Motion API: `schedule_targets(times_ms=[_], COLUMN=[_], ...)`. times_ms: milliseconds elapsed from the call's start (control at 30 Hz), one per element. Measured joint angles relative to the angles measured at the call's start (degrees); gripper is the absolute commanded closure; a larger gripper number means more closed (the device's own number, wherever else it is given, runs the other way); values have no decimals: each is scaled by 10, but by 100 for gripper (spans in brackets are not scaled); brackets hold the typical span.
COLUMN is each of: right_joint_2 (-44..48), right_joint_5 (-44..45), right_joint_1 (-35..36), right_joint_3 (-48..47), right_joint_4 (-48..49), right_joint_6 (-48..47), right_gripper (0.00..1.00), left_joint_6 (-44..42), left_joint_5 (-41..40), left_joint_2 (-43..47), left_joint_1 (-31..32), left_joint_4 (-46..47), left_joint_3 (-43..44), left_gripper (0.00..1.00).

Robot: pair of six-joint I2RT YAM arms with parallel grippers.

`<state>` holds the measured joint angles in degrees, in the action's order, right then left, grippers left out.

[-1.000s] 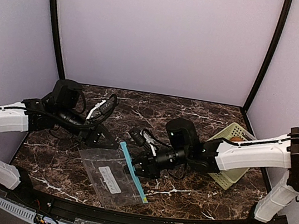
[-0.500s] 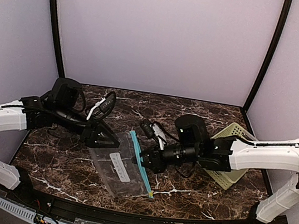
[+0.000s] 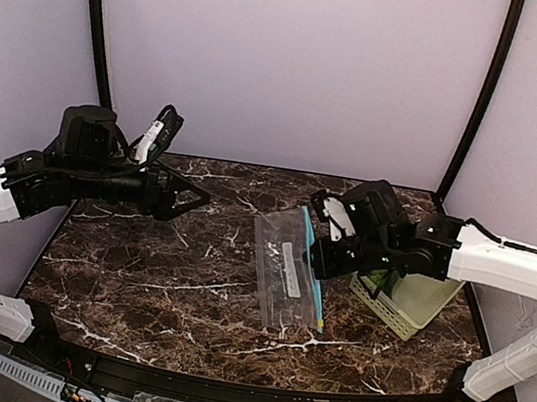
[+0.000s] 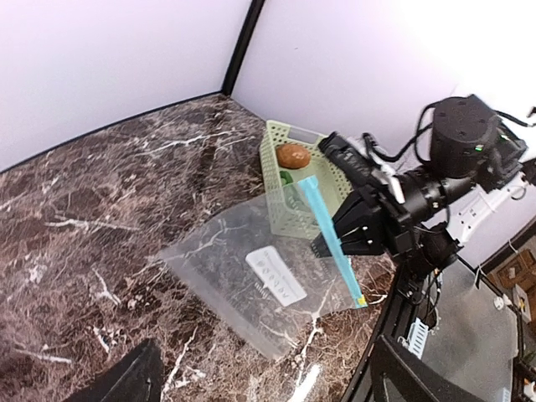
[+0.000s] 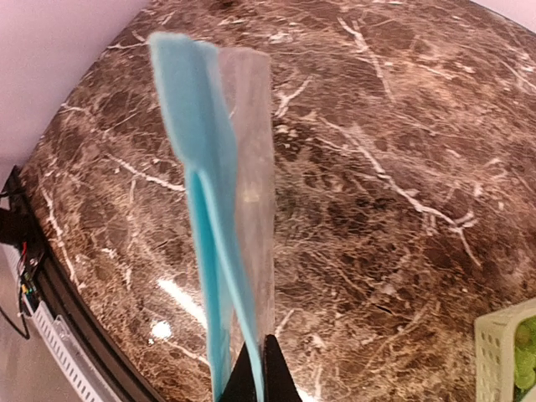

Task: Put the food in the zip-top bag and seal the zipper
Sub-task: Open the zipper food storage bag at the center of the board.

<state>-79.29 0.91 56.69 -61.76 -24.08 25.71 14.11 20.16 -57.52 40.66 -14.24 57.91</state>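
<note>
The clear zip-top bag (image 3: 282, 269) hangs over the middle of the table, and my right gripper (image 3: 320, 261) is shut on its teal zipper (image 3: 311, 268). In the right wrist view the zipper (image 5: 201, 184) runs up from my pinched fingertips (image 5: 270, 373). My left gripper (image 3: 193, 200) is open and raised at the left, well apart from the bag (image 4: 251, 276). The food lies in the pale green basket (image 4: 289, 201): a brown potato (image 4: 293, 156) and a green vegetable (image 5: 526, 356).
The basket (image 3: 406, 297) stands at the table's right side, just behind my right arm. Dark marble tabletop (image 3: 165, 287) spreads to the left and front of the bag. Lilac walls enclose the back and both sides.
My left gripper has opened, let go of the bag and pulled back up to the left. My right gripper has carried the bag by its zipper to the right and lifted it.
</note>
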Motion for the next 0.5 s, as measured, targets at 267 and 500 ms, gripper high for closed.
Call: schedule_targets(times_ms=[267, 500], right_joint_2=[-22, -50], right_joint_5=[82, 79], right_joint_1=[-1, -1], right_joint_3=[-42, -62], right_joint_4=[-75, -82], right_joint_6=[49, 85], right_gripper=[100, 100], left_joint_6=[124, 221], left_joint_5=[-128, -222], left_joint_2=[-47, -92], left_joint_1=[16, 103], left_joint_4=[12, 55], left_joint_3=[-32, -33], left_gripper=[19, 18])
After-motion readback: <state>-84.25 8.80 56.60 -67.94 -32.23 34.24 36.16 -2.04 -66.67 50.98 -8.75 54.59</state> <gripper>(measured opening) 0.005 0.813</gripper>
